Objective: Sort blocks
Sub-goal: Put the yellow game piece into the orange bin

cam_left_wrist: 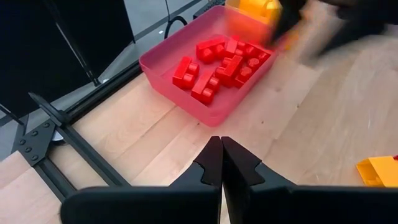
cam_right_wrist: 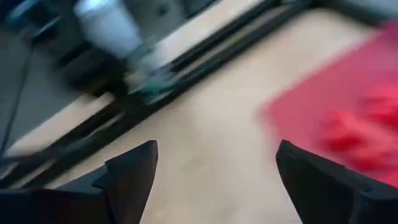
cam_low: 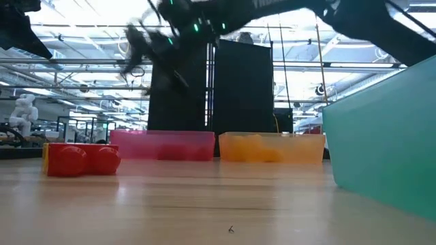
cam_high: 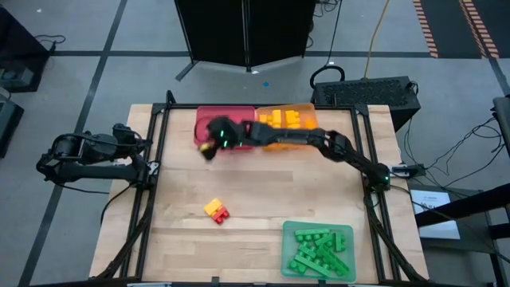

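Note:
Red blocks [cam_left_wrist: 217, 62] lie in the red tray [cam_high: 209, 116] at the table's far side. Yellow blocks [cam_high: 283, 119] fill the orange tray beside it, and green blocks [cam_high: 319, 251] lie in the green tray at the near right. A yellow and a red block [cam_high: 216, 210] lie together on the bare table, also seen in the low view [cam_low: 82, 160]. My right gripper [cam_high: 209, 147] hovers over the red tray's near left corner; it is open [cam_right_wrist: 217, 149] with nothing between its fingers. My left gripper [cam_left_wrist: 221, 165] is shut and waits at the table's left edge [cam_high: 147, 163].
The three trays take up the far middle and the near right corner. The wooden table top [cam_high: 263, 191] is bare between the loose pair of blocks and the trays. A black frame [cam_high: 159, 135] runs along the table's edges. The right arm [cam_high: 319, 142] stretches across the orange tray.

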